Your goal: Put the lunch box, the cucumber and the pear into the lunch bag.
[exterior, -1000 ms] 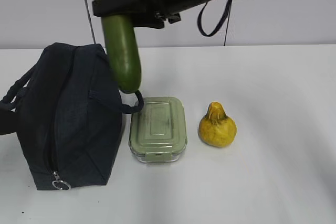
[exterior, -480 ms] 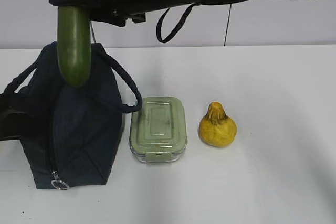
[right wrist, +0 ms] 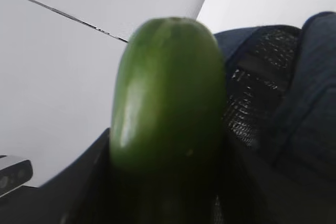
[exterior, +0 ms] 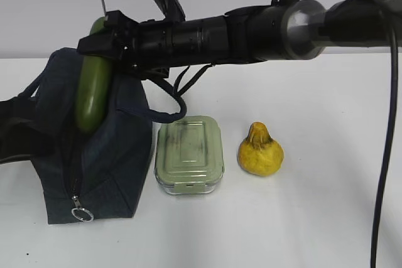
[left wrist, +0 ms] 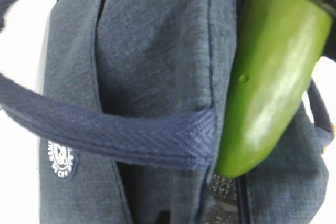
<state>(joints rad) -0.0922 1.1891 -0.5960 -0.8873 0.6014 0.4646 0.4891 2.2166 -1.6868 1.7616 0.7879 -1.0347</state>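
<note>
White surface [exterior: 326, 218] carries everything. The navy lunch bag [exterior: 107, 174] stands at the left, its zipper parted, ring pull near the front. The right arm reaches across from the right, and the right claw [exterior: 103, 45] is clenched around the cucumber [exterior: 93, 95], which hangs nearly upright with its lower end at the bag's opening. The left claw is closed tight; what it grips, if anything, is hidden. Just beside the bag lies the green-lidded lunch box [exterior: 189, 154], and near it, to the right, sits the pear [exterior: 260, 150].
</note>
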